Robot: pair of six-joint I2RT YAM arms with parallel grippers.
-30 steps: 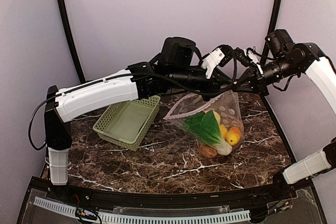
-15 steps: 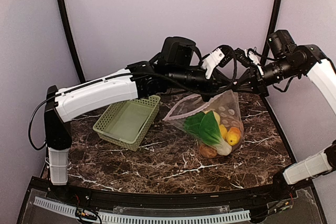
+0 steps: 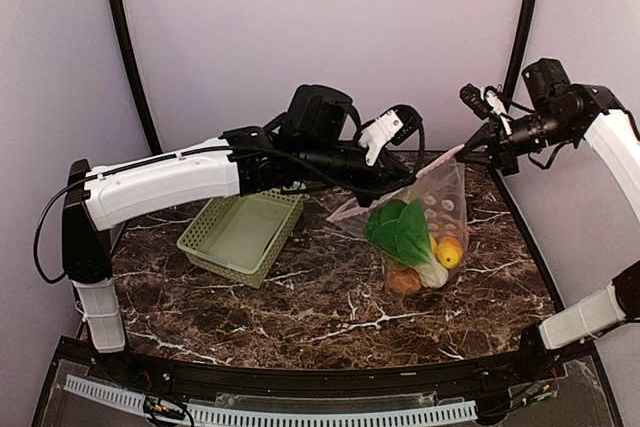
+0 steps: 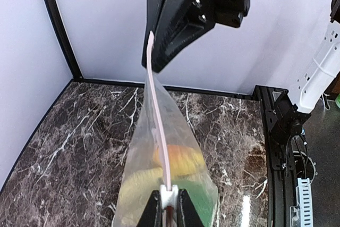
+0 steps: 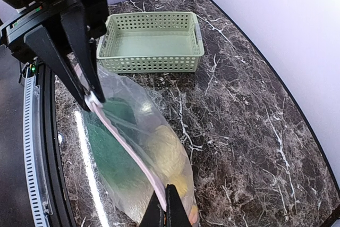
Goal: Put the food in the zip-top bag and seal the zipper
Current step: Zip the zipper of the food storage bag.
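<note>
My left gripper (image 4: 169, 209) and right gripper (image 5: 166, 206) each pinch the zipper (image 4: 159, 136) tight; the bag (image 3: 445, 209) holding food (image 3: 400, 232) hangs slightly right of the table's (image 3: 300, 307) centre.

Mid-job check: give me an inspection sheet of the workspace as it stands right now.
Surface: dark marble table, white-veined and glossy.
Job's things: zip-top bag held up by its top edge, with the bok choy, yellow-orange piece and potato inside. The zipper is stretched taut; whether it is fully sealed cannot be told.
Clutter: green basket, empty, left of the bag.
End effectors: left end effector is shut on the slider partway along the zipper and right end effector is shut on one end of the zipper.
Cables: black cable looping beside the left arm base.
Surroundings: pale walls, black frame posts; nothing else seen.
</note>
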